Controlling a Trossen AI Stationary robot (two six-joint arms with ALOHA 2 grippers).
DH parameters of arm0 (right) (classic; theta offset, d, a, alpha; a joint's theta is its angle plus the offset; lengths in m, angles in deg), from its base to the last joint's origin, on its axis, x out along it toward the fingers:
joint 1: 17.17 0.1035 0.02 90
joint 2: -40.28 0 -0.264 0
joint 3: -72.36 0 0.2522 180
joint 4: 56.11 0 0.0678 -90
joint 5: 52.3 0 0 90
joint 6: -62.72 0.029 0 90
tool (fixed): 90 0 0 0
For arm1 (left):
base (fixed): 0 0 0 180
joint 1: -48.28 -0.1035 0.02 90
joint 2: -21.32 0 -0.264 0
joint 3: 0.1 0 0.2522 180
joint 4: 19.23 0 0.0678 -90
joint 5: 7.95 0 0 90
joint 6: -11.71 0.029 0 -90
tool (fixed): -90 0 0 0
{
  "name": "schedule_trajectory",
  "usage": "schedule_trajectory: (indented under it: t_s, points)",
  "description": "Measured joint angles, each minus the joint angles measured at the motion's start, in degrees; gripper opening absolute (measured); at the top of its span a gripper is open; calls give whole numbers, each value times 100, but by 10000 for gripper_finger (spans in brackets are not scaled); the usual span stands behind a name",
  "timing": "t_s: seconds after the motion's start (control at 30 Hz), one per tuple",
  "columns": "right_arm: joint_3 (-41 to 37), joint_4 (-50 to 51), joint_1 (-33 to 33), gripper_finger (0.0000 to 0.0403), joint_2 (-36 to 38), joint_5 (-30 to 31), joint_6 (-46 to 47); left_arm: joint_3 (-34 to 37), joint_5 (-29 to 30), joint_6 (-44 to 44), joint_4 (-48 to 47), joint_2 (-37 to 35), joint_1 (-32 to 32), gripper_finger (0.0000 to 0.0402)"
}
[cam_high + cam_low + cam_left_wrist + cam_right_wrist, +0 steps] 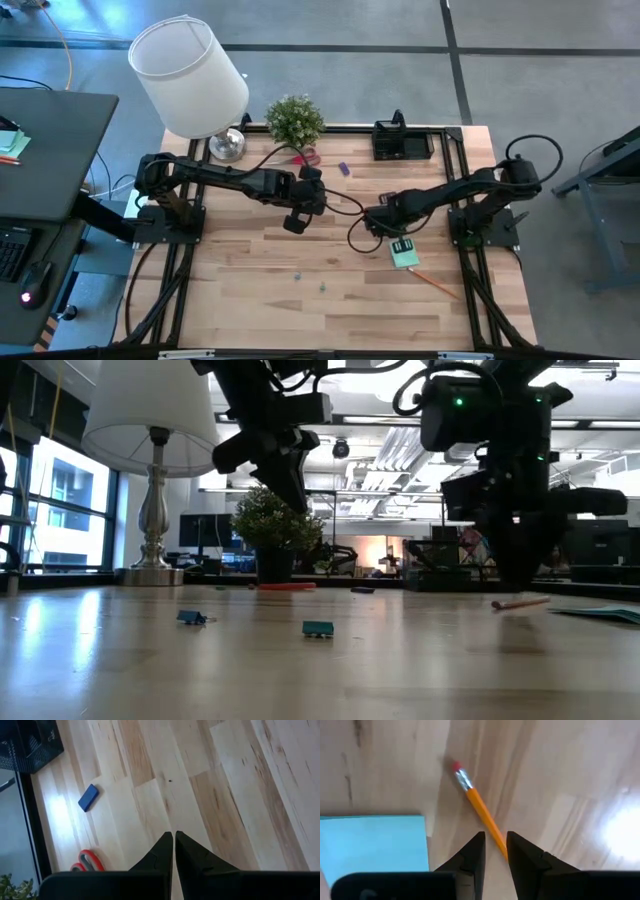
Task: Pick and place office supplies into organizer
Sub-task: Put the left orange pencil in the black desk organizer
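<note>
An orange pencil point(479, 809) with a red eraser end lies flat on the wood table point(250, 300), beside the mint-green sticky-note pad point(375, 842). My right gripper point(495, 842) points down over the pencil, with a narrow gap between its fingers that the shaft runs into. My left gripper point(173, 836) hangs shut over bare wood at mid-table point(297, 220), touching nothing. The black organizer point(403, 143) stands at the far edge. Red-handled scissors point(90, 861) and a small purple piece point(88, 797) lie near the potted plant point(295, 120). My right gripper comes from above, pointing down, one finger on each side of the pencil's shaft point(496, 836), well back from the eraser end. The shaft slips out of sight behind one finger point(520, 854). I cannot tell whether the fingers touch it. The pencil lies on the table.
A white-shaded lamp point(190, 75) stands at the far left corner next to the plant. Two small green bits point(297, 272) point(323, 285) lie on the wood toward the near edge. A desk with a keyboard stands left of the table.
</note>
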Motion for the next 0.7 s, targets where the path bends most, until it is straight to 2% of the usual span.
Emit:
schedule_trajectory:
  t_s: [0.3, 0.53, 0.7]
  points:
    - [-293, -200, -75, 71, -8, 127, -224, 1, -2, -15, -34, 0, 0, 7]
    - [-674, -731, -173, 68, 30, 55, -223, -1, -4, -16, -33, 0, 0, 7]
    - [-684, -814, -166, 20, 25, 35, -168, 1, -4, -16, -18, 0, 0, 7]
